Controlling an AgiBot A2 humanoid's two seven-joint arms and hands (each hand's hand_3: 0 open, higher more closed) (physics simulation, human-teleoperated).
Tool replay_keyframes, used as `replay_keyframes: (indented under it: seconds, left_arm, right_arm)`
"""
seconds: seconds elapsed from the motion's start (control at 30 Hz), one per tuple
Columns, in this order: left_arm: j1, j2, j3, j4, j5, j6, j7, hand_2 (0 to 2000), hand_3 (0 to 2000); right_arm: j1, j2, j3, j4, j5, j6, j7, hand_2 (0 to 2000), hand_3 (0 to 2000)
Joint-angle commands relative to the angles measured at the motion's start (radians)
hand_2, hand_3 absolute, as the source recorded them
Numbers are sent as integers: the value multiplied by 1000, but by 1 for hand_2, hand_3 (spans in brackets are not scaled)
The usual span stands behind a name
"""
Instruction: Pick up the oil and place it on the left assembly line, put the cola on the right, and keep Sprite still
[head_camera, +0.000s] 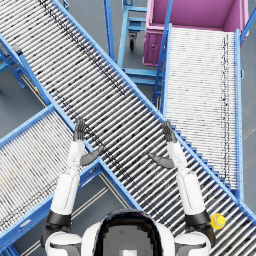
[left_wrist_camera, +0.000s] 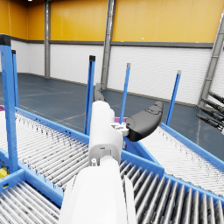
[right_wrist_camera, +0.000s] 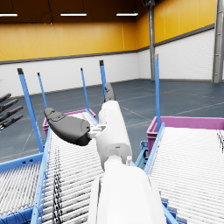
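Fingers of the left hand (head_camera: 81, 145) are spread and hold nothing, above the diagonal conveyor (head_camera: 120, 100). The right hand (head_camera: 170, 147) is equally open and empty. Beside the right elbow, a yellow round object (head_camera: 217, 220) lies on the rollers; which bottle it is, I cannot tell.

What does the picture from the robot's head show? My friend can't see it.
The left robot hand and right robot hand hover open and empty over the slanting middle conveyor. The right conveyor leads to a pink bin, and a small yellow thing lies by the right elbow.
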Motion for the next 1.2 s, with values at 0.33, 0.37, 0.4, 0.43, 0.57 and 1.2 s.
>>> replay_keyframes:
  seconds: [0.33, 0.37, 0.4, 0.43, 0.57, 1.2]
  left_arm:
    - [0, 0, 0, 0, 0, 0, 0, 0, 0]
    - [0, 0, 0, 0, 0, 0, 0, 0, 0]
    - [0, 0, 0, 0, 0, 0, 0, 0, 0]
    - [0, 0, 0, 0, 0, 0, 0, 0, 0]
    - [0, 0, 0, 0, 0, 0, 0, 0, 0]
    - [0, 0, 0, 0, 0, 0, 0, 0, 0]
  right_arm:
    - [0, 0, 0, 0, 0, 0, 0, 0, 0]
    - [0, 0, 0, 0, 0, 0, 0, 0, 0]
    - [0, 0, 0, 0, 0, 0, 0, 0, 0]
    - [0, 0, 0, 0, 0, 0, 0, 0, 0]
    - [0, 0, 0, 0, 0, 0, 0, 0, 0]
    - [0, 0, 0, 0, 0, 0, 0, 0, 0]
